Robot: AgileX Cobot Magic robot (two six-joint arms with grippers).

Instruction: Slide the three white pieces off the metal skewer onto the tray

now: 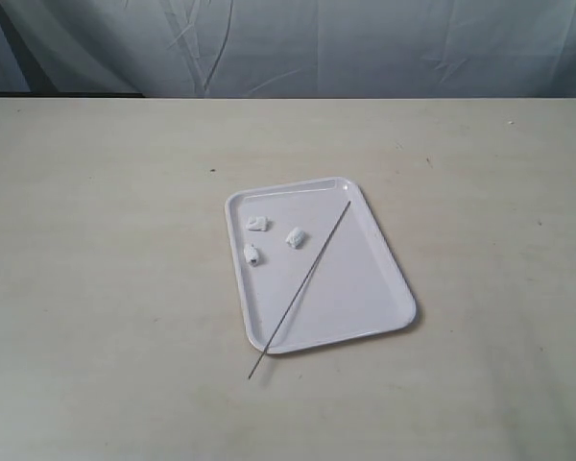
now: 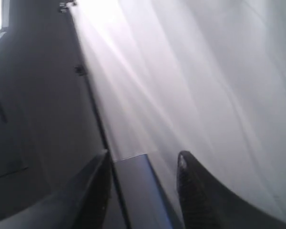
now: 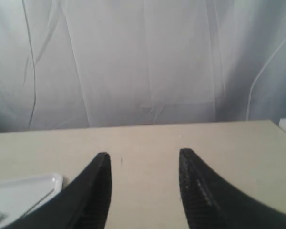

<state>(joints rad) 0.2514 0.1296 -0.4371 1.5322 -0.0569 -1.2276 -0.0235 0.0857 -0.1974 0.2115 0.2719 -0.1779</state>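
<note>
The white tray (image 1: 355,293) lies near the middle of the table. Three white pieces (image 1: 257,224) (image 1: 295,236) (image 1: 252,255) rest loose on its far left part, off the rod. The thin metal skewer (image 1: 302,286) lies slantwise across the tray, its near tip past the tray's front rim on the table. Neither arm appears in the exterior view. My left gripper (image 2: 143,160) is open, empty and points at a pale curtain. My right gripper (image 3: 143,155) is open and empty above the table, with a tray corner (image 3: 52,180) showing beside one finger.
A grey-white curtain (image 1: 288,43) hangs behind the beige table (image 1: 96,288). In the left wrist view a dark panel (image 2: 33,95) and a blue-grey bar (image 2: 138,191) show.
</note>
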